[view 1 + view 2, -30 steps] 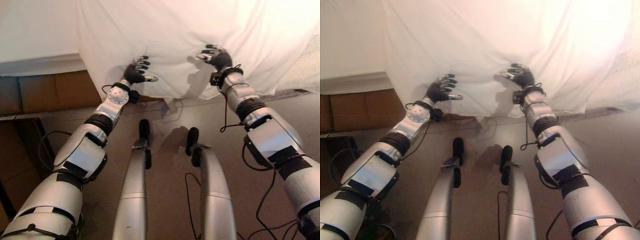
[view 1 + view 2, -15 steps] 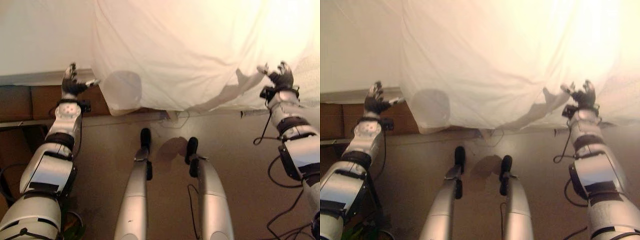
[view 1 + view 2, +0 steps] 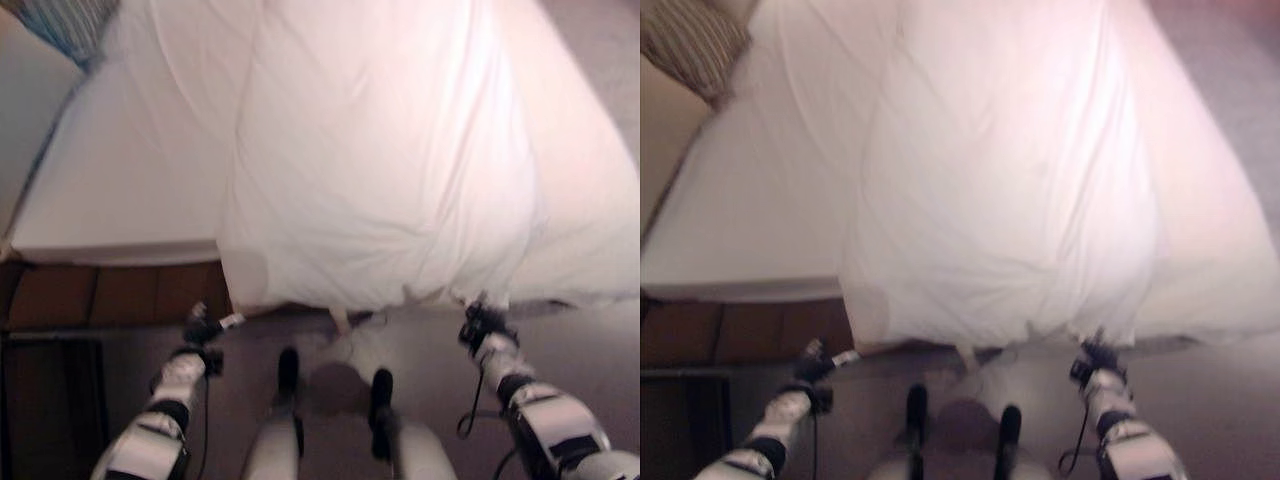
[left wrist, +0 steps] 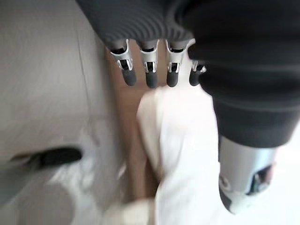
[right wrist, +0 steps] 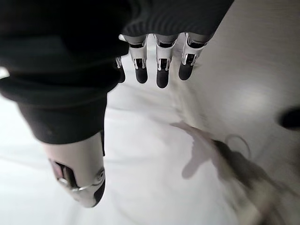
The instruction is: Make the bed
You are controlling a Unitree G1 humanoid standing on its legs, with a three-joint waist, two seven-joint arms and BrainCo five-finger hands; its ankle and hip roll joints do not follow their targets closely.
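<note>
A bed (image 3: 110,215) with a white mattress runs away from the robot, and one white sheet (image 3: 380,170) lies spread over its middle and right part, wrinkled lengthwise, its near edge hanging over the foot of the bed toward the floor (image 3: 610,345). At the far left corner, the head views show one striped pillow (image 3: 690,40). Below the mattress on the left, the brown bed frame (image 3: 110,295) shows.

The left hand (image 3: 203,326) is low at the left, just beside the sheet's hanging corner and apart from it. Its wrist view shows what the head views cannot: the fingers (image 4: 151,70) are straight and spread, holding nothing, with the sheet's corner past them and the brown frame beside it.

The right hand (image 3: 478,322) is low at the right, just in front of the sheet's hanging edge. Its wrist view shows straight, relaxed fingers (image 5: 161,63) and the thumb apart, holding nothing, with white sheet on one side and bare floor on the other.
</note>
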